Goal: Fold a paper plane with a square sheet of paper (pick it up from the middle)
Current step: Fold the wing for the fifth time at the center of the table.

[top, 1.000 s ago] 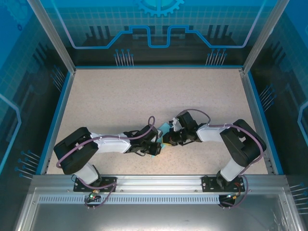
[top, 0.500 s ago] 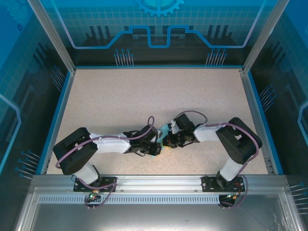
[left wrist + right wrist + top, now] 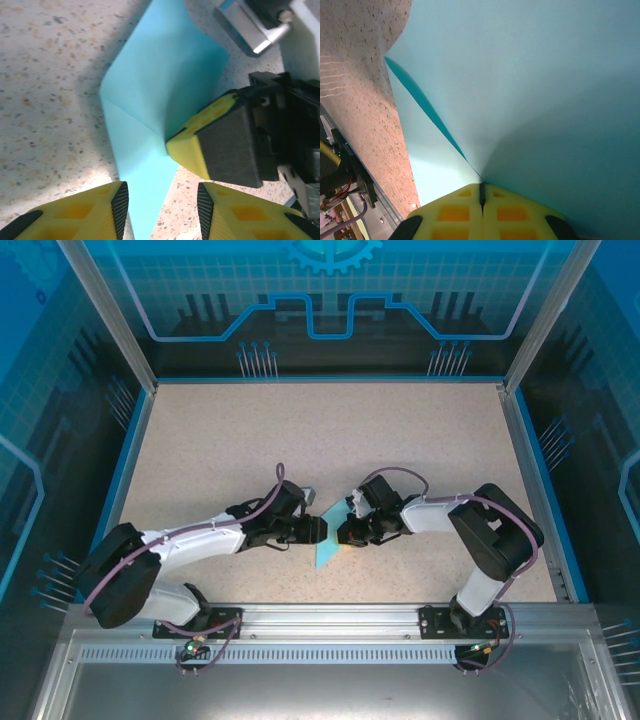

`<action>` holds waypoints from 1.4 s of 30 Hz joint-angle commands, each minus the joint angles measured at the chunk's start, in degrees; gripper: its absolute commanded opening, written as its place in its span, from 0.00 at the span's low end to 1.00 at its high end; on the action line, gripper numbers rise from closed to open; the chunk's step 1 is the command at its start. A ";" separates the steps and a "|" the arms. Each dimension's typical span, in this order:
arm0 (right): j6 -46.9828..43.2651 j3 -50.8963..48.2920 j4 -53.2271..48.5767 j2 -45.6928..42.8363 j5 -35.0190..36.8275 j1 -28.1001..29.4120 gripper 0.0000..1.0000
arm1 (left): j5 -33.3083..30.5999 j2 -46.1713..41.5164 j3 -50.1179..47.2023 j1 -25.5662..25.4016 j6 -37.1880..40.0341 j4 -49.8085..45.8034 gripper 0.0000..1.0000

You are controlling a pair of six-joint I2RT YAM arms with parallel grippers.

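Observation:
The light-blue sheet of paper (image 3: 327, 545) lies folded on the table between the two arms. It has a sharp crease and a point toward the near edge. In the left wrist view the paper (image 3: 155, 90) spreads ahead of my left gripper (image 3: 162, 210), whose jaws stand open over the paper's narrow tip, holding nothing. My right gripper (image 3: 481, 192) is shut on a raised fold of the paper (image 3: 520, 75). Its yellow finger (image 3: 200, 145) pinches the paper's right side at the crease. From above, the left gripper (image 3: 318, 530) and right gripper (image 3: 345, 533) face each other across the paper.
The speckled tabletop (image 3: 300, 440) stretches wide behind the arms. A blue rim (image 3: 320, 379) and transparent walls enclose it. The metal rail (image 3: 320, 618) with both arm bases runs along the near edge.
My left gripper has opened and let go of the paper, and the left arm has swung its elbow outward to the left. The right gripper stays shut on the paper.

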 commanded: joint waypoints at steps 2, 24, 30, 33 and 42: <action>-1.71 -2.30 -3.20 2.81 4.14 0.98 0.04 | 4.76 0.70 -4.89 2.56 -5.89 6.96 0.44; -3.46 -2.70 -3.68 1.96 4.12 0.53 0.00 | 6.26 9.18 -3.00 4.17 -5.42 15.25 0.33; -3.78 -2.83 -4.12 1.42 4.30 0.40 0.00 | 6.90 10.41 -1.95 4.20 -5.47 15.64 0.25; -3.96 -2.67 -4.56 1.25 4.39 0.23 0.00 | 6.69 10.62 -1.50 4.12 -4.77 14.97 0.17; -4.52 -1.63 -6.61 -1.52 4.75 -0.25 0.03 | 4.97 10.95 0.53 4.10 -0.04 8.90 0.07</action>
